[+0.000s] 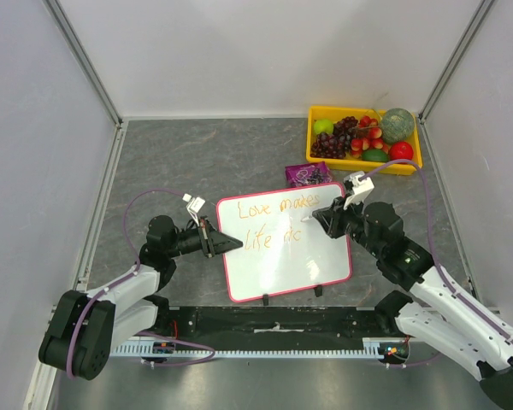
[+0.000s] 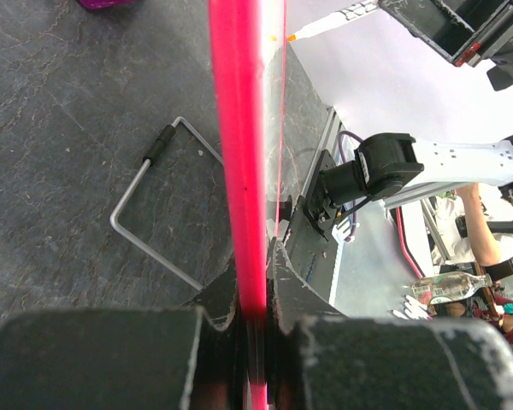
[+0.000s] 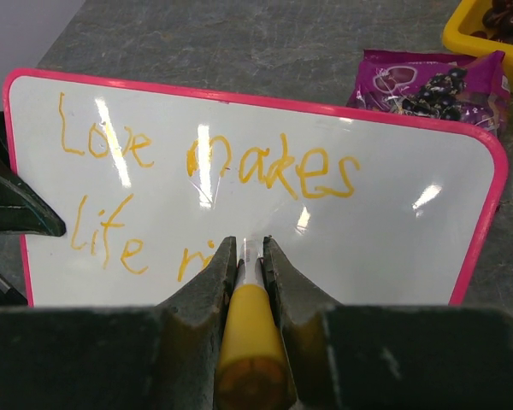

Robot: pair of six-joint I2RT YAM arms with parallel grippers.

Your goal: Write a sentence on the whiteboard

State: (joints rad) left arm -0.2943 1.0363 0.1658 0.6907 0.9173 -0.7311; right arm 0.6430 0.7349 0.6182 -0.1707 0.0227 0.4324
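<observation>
The whiteboard (image 1: 282,265), white with a pink-red frame, stands tilted on the grey table between both arms. My left gripper (image 1: 222,242) is shut on its left edge; in the left wrist view the pink frame (image 2: 239,171) runs straight into the closed jaws of the left gripper (image 2: 255,299). My right gripper (image 1: 318,215) is shut on a marker (image 3: 250,333) with a yellow-orange end, and its tip is just off the board (image 3: 393,248). The sentence (image 3: 274,166) in orange reads "Love makes", then "life" and the start of another word. The right gripper (image 3: 250,252) hides what follows.
A yellow tray (image 1: 316,141) of fruit sits at the back right. A purple packet (image 1: 308,174) lies just behind the board's top edge. A bent wire stand (image 2: 137,231) rests on the table behind the board. Grey walls enclose the table on three sides.
</observation>
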